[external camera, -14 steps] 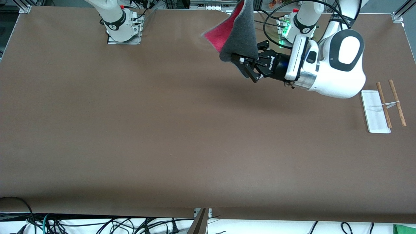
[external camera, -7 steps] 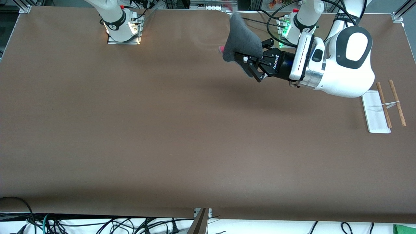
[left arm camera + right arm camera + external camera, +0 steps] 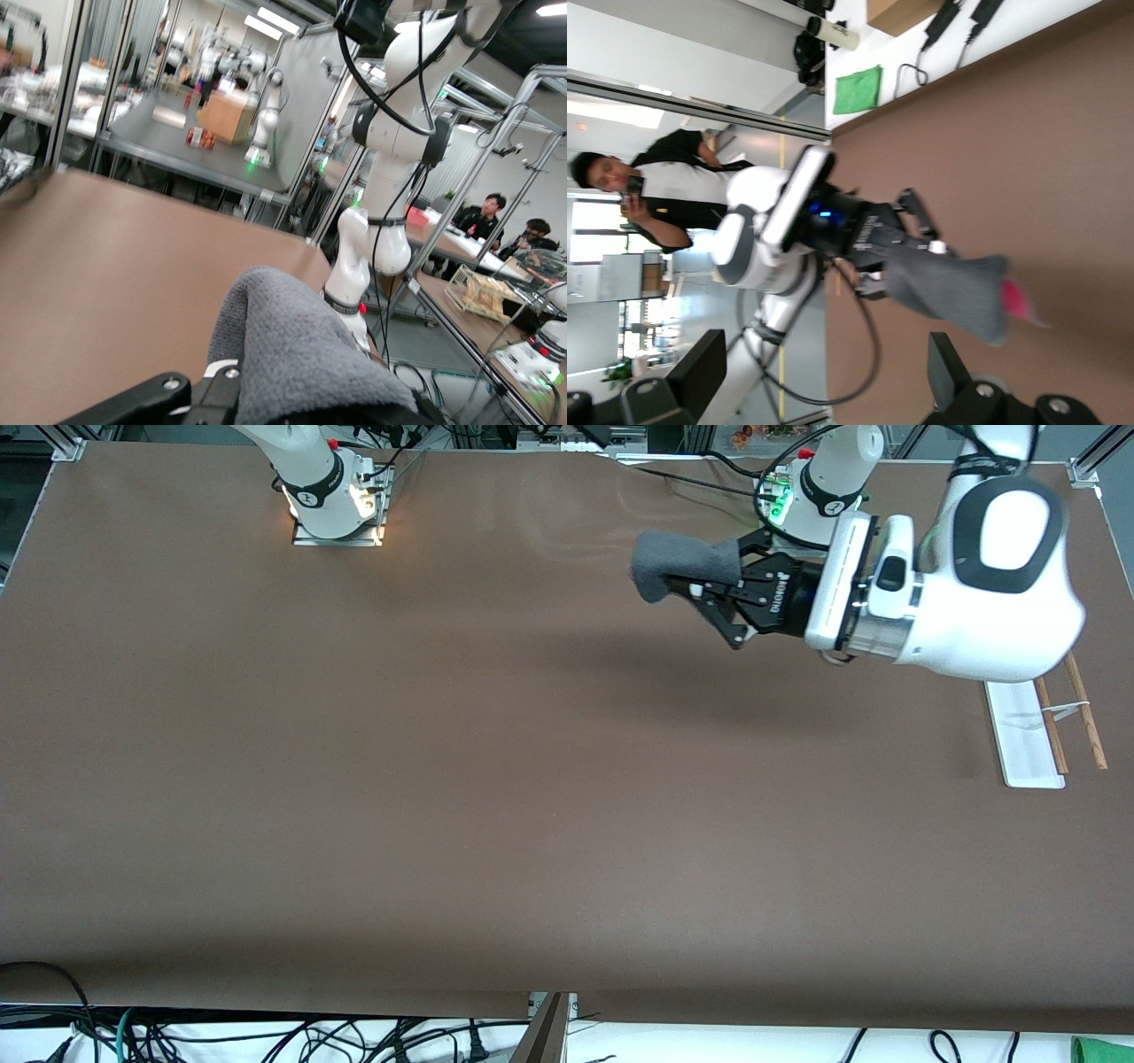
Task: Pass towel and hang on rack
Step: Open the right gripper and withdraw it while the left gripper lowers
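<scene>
Towel (image 3: pixel 684 565): hanging bunched, grey face outward, from the left gripper (image 3: pixel 704 598), clamped on it, up in the air over the table's left-arm end, near the left arm's base. Handover looking done, judging by the single grip. Right gripper (image 3: pixel 833 381) standing wide apart, grasping nothing, out of the front view. Rack (image 3: pixel 1028 726) waiting bare near the table edge, well apart from the towel. Remaining: carrying over and draping across the rods (image 3: pixel 1085 713).

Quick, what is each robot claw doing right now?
Left gripper: closed, holding the towel above the table.
Right gripper: open, holding nothing.
</scene>
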